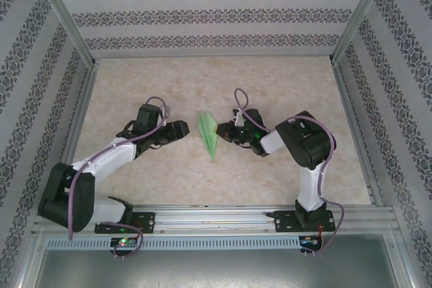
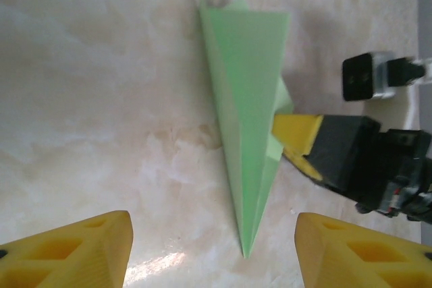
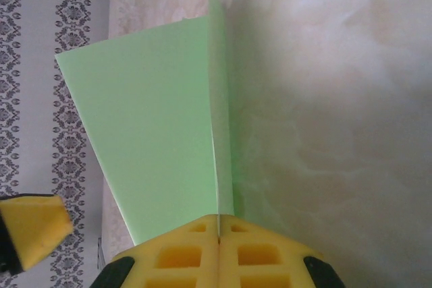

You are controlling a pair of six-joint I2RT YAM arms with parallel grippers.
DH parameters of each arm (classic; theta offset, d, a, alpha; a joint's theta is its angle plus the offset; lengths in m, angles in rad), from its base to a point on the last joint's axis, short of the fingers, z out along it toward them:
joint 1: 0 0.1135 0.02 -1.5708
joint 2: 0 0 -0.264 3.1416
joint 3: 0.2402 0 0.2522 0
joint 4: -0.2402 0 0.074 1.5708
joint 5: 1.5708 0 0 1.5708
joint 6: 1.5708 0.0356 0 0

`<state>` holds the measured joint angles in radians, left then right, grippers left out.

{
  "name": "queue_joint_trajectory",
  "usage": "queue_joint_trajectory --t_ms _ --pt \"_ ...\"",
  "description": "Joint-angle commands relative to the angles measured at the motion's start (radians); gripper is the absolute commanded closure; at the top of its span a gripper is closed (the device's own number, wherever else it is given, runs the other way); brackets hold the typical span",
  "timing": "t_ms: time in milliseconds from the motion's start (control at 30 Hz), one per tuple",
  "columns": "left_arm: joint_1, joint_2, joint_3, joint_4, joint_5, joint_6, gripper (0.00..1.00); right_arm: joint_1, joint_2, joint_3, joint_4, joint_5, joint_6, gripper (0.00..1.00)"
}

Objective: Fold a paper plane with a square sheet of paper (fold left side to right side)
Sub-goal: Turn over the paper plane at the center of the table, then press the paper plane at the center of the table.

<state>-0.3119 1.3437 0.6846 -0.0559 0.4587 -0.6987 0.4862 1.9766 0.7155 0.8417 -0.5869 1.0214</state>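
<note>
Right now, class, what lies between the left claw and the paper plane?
Nothing but bare table lies between the left claw and the plane, as the top view shows.

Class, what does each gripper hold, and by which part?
The right gripper pinches the paper plane by its centre fold, about mid-length; the left gripper, open, holds nothing.

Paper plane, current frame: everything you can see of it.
The paper plane is plain light green paper, thin, creased into a narrow pointed dart with layered folds. It sits on the table, point toward the near edge. The right gripper is shut on a flap at its side; the open left gripper is clear of it.
</note>
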Motion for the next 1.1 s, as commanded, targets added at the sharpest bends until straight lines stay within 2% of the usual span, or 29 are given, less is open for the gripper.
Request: queue_joint_trajectory --t_ms 0,200,500,600,800,1067 --pt "0.013 0.068 0.054 0.05 0.097 -0.019 0.36 -0.005 -0.014 -0.006 0.001 0.023 -0.034 1.0" --pt "0.011 0.231 0.12 0.112 0.229 -0.047 0.37 -0.005 -0.017 -0.004 -0.012 0.024 -0.039 1.0" --pt "0.0 0.403 0.189 0.19 0.315 -0.089 0.39 0.001 -0.015 0.007 -0.029 0.022 -0.046 1.0" --pt "-0.004 0.453 0.216 0.185 0.326 -0.083 0.45 0.003 -0.017 0.009 -0.038 0.027 -0.048 0.99" --pt "-0.005 0.517 0.246 0.151 0.3 -0.052 0.63 0.0 -0.039 -0.001 -0.074 0.053 -0.067 0.89" --pt "-0.006 0.532 0.245 0.207 0.326 -0.091 0.63 -0.014 -0.135 -0.005 -0.257 0.113 -0.155 0.66"
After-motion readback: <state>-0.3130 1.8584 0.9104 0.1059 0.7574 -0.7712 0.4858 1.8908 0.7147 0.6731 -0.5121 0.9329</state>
